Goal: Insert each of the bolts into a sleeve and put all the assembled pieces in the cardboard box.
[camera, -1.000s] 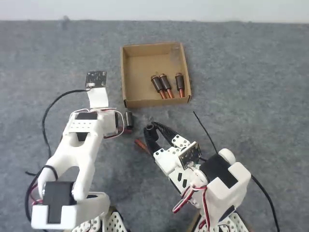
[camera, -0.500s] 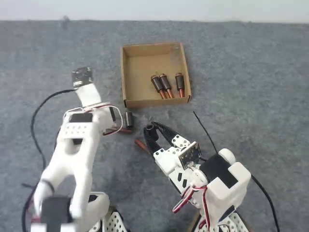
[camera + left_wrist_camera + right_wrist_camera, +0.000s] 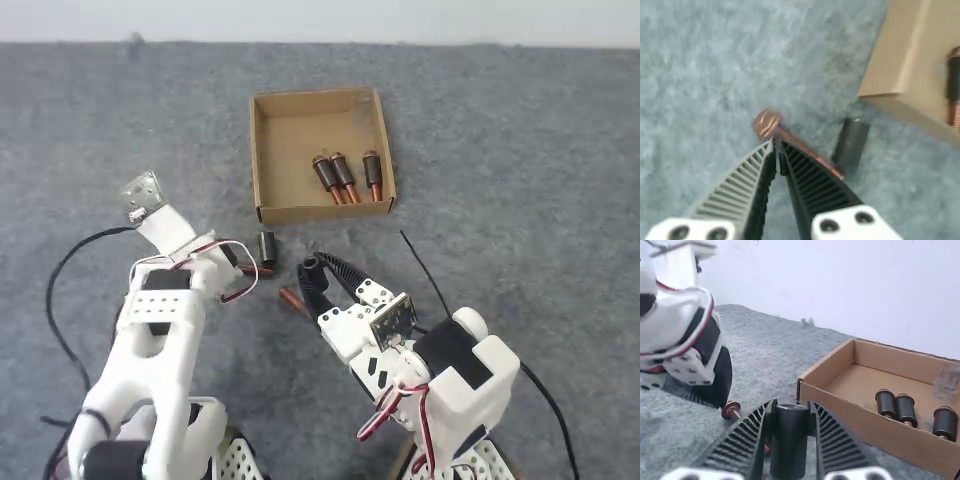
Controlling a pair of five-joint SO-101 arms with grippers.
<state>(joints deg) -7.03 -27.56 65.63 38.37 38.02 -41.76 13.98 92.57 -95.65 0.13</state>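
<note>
My left gripper [image 3: 775, 142] is low over the carpet, shut and empty, its tips over a copper bolt [image 3: 790, 142] just below the hex head. Beside that bolt lies a loose black sleeve [image 3: 851, 142], which sits in front of the cardboard box [image 3: 318, 211] in the high view, sleeve [image 3: 267, 245]. My right gripper [image 3: 788, 412] is shut on another black sleeve [image 3: 788, 440], held upright near the box's front wall. A second bolt [image 3: 292, 298] lies on the carpet by the right gripper [image 3: 312, 275]. Three assembled pieces [image 3: 345, 177] lie in the box.
Grey carpet covers the whole table. The box stands at the back centre, its front wall close to both grippers. Cables trail from the left arm [image 3: 160, 330] and the right arm [image 3: 450, 370]. Open carpet stretches to the far left and far right.
The left arm's wrist has swung round to the left, its camera board moving down and left, with the fingers staying at the bolt. The right arm has kept still with its sleeve.
</note>
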